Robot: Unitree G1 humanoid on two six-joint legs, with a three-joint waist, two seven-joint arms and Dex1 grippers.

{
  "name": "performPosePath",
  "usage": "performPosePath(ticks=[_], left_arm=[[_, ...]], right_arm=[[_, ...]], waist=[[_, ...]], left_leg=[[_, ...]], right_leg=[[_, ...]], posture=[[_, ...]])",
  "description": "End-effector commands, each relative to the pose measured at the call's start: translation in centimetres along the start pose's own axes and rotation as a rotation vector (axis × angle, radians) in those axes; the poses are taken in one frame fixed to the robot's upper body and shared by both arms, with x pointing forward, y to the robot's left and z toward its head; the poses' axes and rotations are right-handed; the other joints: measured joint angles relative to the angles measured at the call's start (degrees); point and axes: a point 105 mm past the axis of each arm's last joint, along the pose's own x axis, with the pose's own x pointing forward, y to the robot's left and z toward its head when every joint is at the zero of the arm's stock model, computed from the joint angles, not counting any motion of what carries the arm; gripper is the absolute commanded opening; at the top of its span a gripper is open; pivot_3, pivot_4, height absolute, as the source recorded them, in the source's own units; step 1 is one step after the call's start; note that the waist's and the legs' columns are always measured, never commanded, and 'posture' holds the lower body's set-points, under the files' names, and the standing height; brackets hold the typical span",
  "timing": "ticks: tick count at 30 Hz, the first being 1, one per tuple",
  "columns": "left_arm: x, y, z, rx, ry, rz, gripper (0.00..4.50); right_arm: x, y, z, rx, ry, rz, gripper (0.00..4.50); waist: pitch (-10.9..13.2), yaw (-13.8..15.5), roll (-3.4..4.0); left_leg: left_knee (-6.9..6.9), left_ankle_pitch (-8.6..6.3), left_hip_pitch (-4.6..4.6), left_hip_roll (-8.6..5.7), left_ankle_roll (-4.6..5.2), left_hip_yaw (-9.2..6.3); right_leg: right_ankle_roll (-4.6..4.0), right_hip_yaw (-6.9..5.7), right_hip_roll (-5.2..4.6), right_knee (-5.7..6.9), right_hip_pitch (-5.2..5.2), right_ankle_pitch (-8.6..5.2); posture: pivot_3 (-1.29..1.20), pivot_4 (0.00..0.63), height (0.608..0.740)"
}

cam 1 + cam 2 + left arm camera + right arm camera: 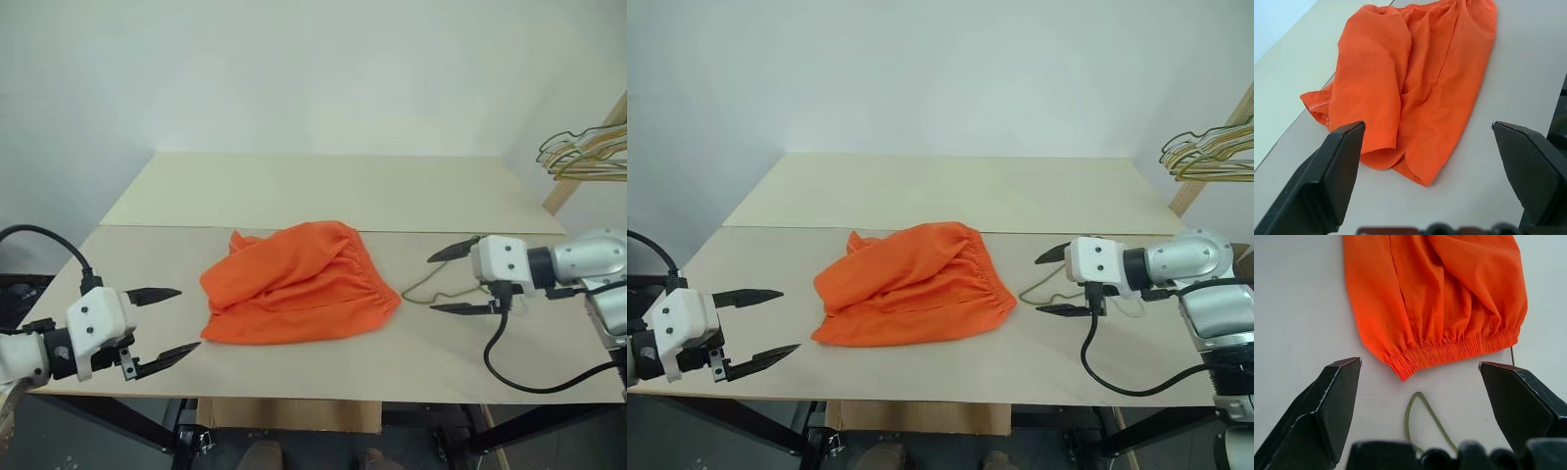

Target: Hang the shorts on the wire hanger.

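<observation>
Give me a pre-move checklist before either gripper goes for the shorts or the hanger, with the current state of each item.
1. Left gripper open and empty: ok.
2. Right gripper open and empty: ok.
3. Shorts lying free on the table, touched by neither gripper: ok.
4. Wire hanger reachable, beside the right gripper: ok.
5. Hanger fully exposed: ok, it lies clear of the waistband edge of the shorts.
6. Shorts spread flat: not ok, they lie bunched and folded.
</observation>
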Motion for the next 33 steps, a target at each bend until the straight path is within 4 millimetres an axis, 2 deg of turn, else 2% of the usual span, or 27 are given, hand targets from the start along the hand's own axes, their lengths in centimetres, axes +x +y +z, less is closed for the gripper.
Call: performPosePath(ticks=[1,12,21,24,27,33], left_arm=[[0.0,0.3,0.6,0.027,0.006,-0.009,4.5],[0.1,0.3,0.5,0.035,0.005,0.014,4.5],[0.3,-0.6,-0.6,0.053,0.088,-0.036,4.5],[0.5,-1.5,-1.0,0.039,0.103,-0.071,4.5],[0.6,-1.8,-1.3,0.034,0.122,-0.093,4.5],[1.0,-2.1,-1.9,0.038,0.146,-0.134,4.5]], right_arm=[[-0.9,-0.7,0.8,-0.044,0.002,-0.037,4.46],[-0.9,-0.8,0.8,-0.053,0.004,-0.035,4.46],[0.1,-1.1,0.3,-0.133,0.036,-0.049,4.46],[1.0,-1.3,0.6,-0.167,0.039,-0.066,4.46],[2.0,-0.7,-0.1,-0.281,0.091,-0.037,4.46],[6.2,0.3,-0.4,-0.524,0.094,-0.019,4.46]], waist=[[0.0,0.0,0.0],[-0.01,0.01,0.02],[-0.02,-0.24,0.03],[-0.02,-0.53,0.03],[-0.02,-1.07,0.04],[-0.04,-2.19,0.05]], left_leg=[[0.0,0.0,0.0,0.0,0.0,0.0],[0.0,0.0,0.0,0.0,0.0,-0.01],[0.0,0.0,0.0,0.01,0.0,0.0],[0.0,0.0,-0.01,0.01,0.0,0.0],[0.0,0.0,-0.01,0.01,0.0,0.0],[0.0,0.0,0.01,0.02,-0.01,0.02]], right_leg=[[0.0,0.0,0.0,0.0,0.0,0.0],[-0.01,-0.01,0.0,0.0,0.0,0.0],[-0.01,-0.02,0.0,0.0,-0.01,-0.01],[-0.02,-0.02,0.0,0.0,-0.02,-0.01],[-0.02,-0.02,0.0,0.0,-0.02,-0.01],[-0.03,-0.02,0.0,0.04,-0.01,-0.01]], posture=[[0.25,0.0,0.74],[0.25,0.0,0.74],[0.22,0.0,0.74],[0.21,0.0,0.74],[0.2,0.0,0.74],[0.18,0.0,0.74]])
